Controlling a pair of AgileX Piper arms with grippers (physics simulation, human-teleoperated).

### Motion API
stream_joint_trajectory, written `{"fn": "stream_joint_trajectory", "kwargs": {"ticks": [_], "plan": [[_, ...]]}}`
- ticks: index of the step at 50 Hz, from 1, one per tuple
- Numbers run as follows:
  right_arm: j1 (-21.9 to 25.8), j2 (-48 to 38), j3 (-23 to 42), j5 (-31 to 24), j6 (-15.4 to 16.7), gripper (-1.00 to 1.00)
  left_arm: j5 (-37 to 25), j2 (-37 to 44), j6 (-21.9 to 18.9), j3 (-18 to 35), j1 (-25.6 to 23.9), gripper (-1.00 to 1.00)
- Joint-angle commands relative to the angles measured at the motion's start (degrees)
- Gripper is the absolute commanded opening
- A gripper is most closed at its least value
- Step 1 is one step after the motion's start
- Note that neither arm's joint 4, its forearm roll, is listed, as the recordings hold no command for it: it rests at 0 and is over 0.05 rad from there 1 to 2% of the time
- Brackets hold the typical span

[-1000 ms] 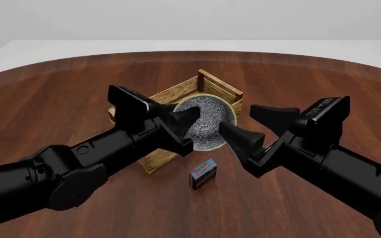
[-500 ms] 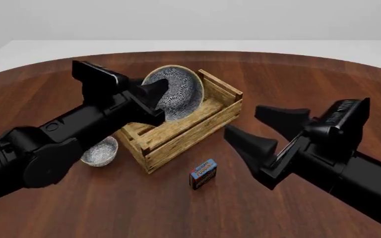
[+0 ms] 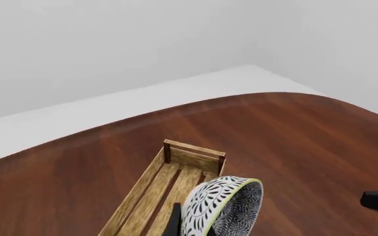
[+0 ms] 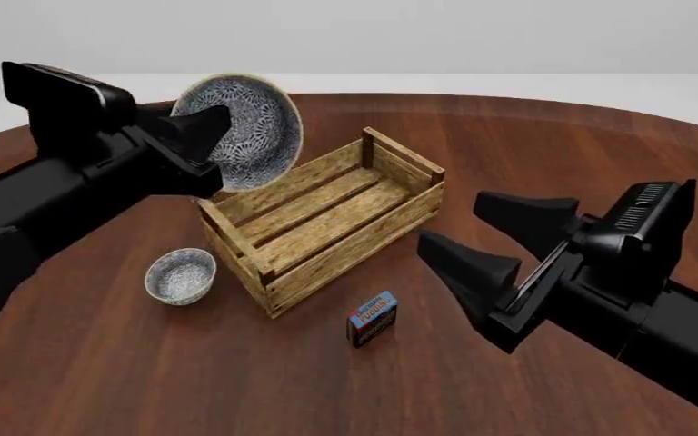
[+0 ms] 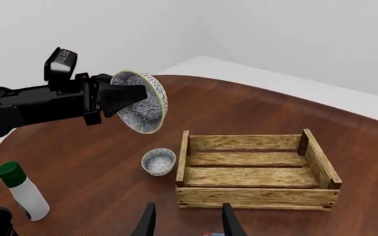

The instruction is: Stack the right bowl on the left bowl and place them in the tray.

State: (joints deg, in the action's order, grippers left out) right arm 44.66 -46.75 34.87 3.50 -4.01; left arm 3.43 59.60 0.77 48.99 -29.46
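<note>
The left gripper clamps the rim of a blue-grey floral bowl, holding it tilted on edge in the air above the table, just off the left end of the light-wood slatted tray. In the right wrist view the same bowl hangs clear of the tray, its patterned inside turned toward the camera. The left wrist view shows the bowl close up, pale rim uppermost, with the tray lying behind it.

The second floral bowl sits upright on the table just left of the tray's near corner, apart from it; the right wrist view also shows it beside the tray's short end. The tray holds nothing.

The right gripper hovers with fingers spread wide and empty, to the right of the tray. A small blue-and-red box lies on the table in front of the tray. A white bottle with a green cap stands on the table farther off to the left.
</note>
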Motion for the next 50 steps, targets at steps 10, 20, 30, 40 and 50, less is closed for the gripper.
{"fn": "stream_joint_trajectory", "kwargs": {"ticks": [10, 20, 30, 40, 50], "plan": [[-0.23, 0.11, 0.01, 0.11, 0.41, 1.00, -12.90, -5.01, -4.67, 2.19, 3.24, -1.00], [-0.12, -0.09, -0.08, 0.16, 0.61, 1.00, -20.17, -4.37, -3.68, 6.19, 6.66, -1.00], [-0.17, -0.23, -0.04, 0.21, 0.53, 1.00, -26.01, -0.41, -2.35, 8.94, 9.71, -1.00], [-0.21, -0.44, -0.17, 0.44, 0.36, 1.00, -28.04, 3.56, -0.24, 8.49, 13.38, -1.00], [-0.29, -0.56, -0.23, 0.60, 0.12, 1.00, -27.45, 4.81, 0.79, 7.65, 17.99, -1.00]]}}
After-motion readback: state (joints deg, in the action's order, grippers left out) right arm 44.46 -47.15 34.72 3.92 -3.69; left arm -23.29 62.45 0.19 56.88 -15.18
